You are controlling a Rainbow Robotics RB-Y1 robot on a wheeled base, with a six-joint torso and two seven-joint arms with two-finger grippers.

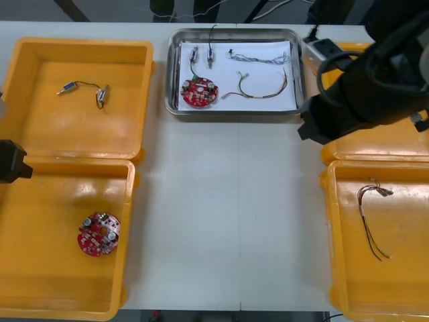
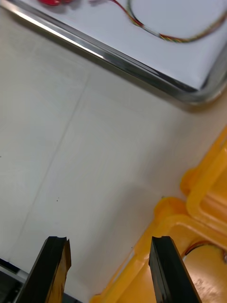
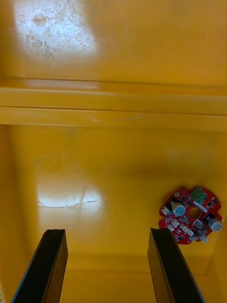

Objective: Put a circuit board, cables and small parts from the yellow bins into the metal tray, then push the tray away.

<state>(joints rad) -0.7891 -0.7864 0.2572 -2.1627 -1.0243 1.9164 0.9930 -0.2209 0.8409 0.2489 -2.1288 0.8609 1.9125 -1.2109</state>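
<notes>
The metal tray [image 1: 300, 74], white inside, stands at the far middle of the table. It holds a red circuit board [image 1: 200, 92], a red and yellow cable [image 1: 263, 88], a twisted blue and white cable [image 1: 259, 59] and small metal parts [image 1: 202, 55]. My right arm [image 1: 365, 87] hangs by the tray's near right corner. The right gripper [image 2: 111, 270] is open over bare table, short of the tray rim [image 2: 118, 59]. My left gripper [image 3: 108, 270] is open and empty over the near left yellow bin [image 3: 113, 156], a second circuit board [image 3: 190, 214] beside its finger.
The far left bin [image 1: 40, 127] holds small metal parts on a black cable [image 1: 86, 90]. In the near left bin lies a circuit board [image 1: 98, 234]. A red and yellow cable [image 1: 371, 215] lies in the near right bin [image 1: 335, 235].
</notes>
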